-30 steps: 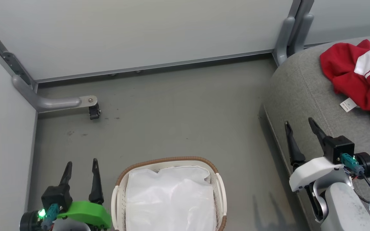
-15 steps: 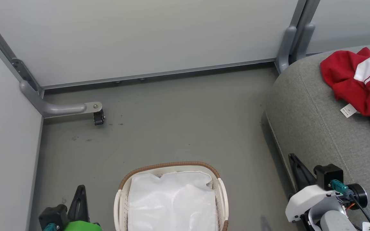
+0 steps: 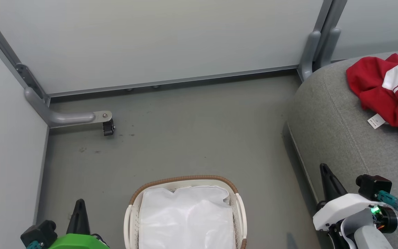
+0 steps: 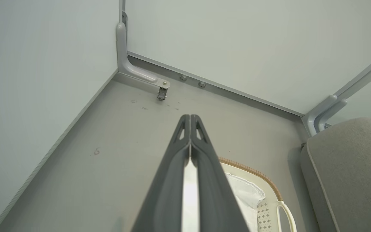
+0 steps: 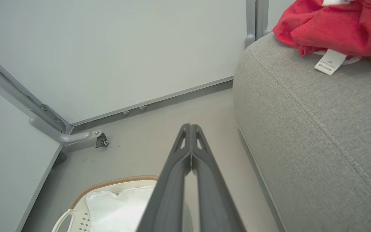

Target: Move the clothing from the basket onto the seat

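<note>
The clothing (image 3: 389, 93) lies in a red heap at the upper right of the head view, resting on the seat (image 3: 337, 138), with 1 white tag (image 3: 376, 121) splayed on the cushion. The basket (image 3: 185, 179) sits on the floor (image 3: 192, 131) at bottom centre, its white liner (image 3: 185, 218) lying flat inside. No red shows in it, though its near end is cut off by the frame, so the task is probably not done. The left gripper (image 3: 79, 204) at lower left and the right gripper (image 3: 324, 169) at lower right, beside the seat's edge, each have 2 fingers pressed together on nothing. That suits arms with the garment still left to fetch.
</note>
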Robot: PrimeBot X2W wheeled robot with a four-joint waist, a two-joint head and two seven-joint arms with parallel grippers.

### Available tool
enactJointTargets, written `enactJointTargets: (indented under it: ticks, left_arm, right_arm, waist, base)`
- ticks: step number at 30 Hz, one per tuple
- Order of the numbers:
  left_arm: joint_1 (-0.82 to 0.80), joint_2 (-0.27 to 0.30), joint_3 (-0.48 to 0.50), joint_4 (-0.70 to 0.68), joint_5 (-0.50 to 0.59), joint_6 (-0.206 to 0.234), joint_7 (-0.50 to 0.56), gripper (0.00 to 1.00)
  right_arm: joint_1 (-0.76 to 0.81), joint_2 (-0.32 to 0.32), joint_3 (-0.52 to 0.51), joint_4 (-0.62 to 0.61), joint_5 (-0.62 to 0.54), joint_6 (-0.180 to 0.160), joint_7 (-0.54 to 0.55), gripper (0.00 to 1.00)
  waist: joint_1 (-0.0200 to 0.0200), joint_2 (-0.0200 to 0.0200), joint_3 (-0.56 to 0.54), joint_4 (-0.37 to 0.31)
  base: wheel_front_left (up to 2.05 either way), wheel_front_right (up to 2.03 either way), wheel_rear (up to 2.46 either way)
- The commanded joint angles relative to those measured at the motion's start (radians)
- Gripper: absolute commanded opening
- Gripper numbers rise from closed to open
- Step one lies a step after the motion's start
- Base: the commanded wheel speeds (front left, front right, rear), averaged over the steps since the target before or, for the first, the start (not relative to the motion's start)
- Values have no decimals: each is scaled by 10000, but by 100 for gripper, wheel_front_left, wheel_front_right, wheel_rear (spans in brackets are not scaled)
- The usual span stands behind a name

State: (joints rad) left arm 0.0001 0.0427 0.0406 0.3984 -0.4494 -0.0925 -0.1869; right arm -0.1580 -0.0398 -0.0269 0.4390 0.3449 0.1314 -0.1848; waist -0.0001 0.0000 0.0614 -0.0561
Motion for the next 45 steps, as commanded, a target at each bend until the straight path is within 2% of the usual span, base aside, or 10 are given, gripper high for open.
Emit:
enactJointTargets:
  ticks: [1,23,45]
  left_arm:
    - [-269,45,75,-202,-468,-50,83,0]
    - [-539,63,263,-627,-3754,-152,935,0]
    - [-754,80,430,-938,-6343,-236,1620,0]
  right_arm:
    - [-57,-57,-58,-253,508,-2,97,0]
    - [130,-80,-286,-787,4099,-4,935,0]
    - [250,-99,-487,-1182,6913,-6,1614,0]
  waist:
    - [1,0,-9,9]
    - [1,0,-125,121]
    - [1,0,-240,231]
  base:
    - [0,0,0]
    - [0,0,0]
    - [0,0,0]
